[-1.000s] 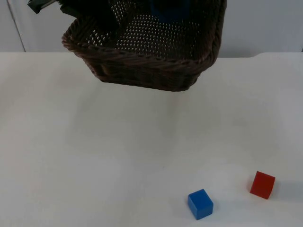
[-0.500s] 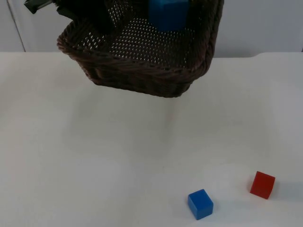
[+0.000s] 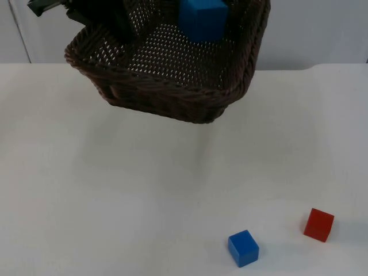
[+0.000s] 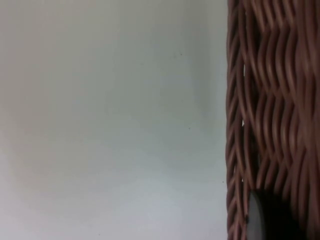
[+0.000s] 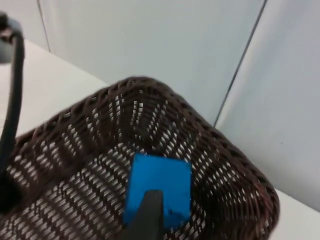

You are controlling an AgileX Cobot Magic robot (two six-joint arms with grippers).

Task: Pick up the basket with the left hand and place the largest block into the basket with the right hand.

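We are seeing a dark brown woven basket [image 3: 172, 86] hanging tilted above the white desk [image 3: 115, 190], up near the grey wall [image 3: 322, 29]. Its wicker is braided thick along the rim and its floor is an open lattice with light showing through the holes. The left tool [image 3: 100, 14] is reaching in at the basket's left rear wall; in the left wrist view a black fingertip [image 4: 270, 220] is lying against the reddish-brown weave [image 4: 272, 100], so we are reading that tool as closed on the basket's wall.

Inside the basket, toward its rear, a large blue block [image 3: 202, 18] is showing, a smooth, matte cube with crisp edges. In the right wrist view the same block [image 5: 159, 187] is sitting over the lattice floor, with a black fingertip of the right tool [image 5: 146, 215] crossing in front of it; whether that tool is gripping the block or has spread apart we cannot tell.

Further right and nearer us, a small blue cube [image 3: 243, 248] and a small red cube [image 3: 318, 224] are resting on the desk, near each other but apart. We are finding no writing on anything.
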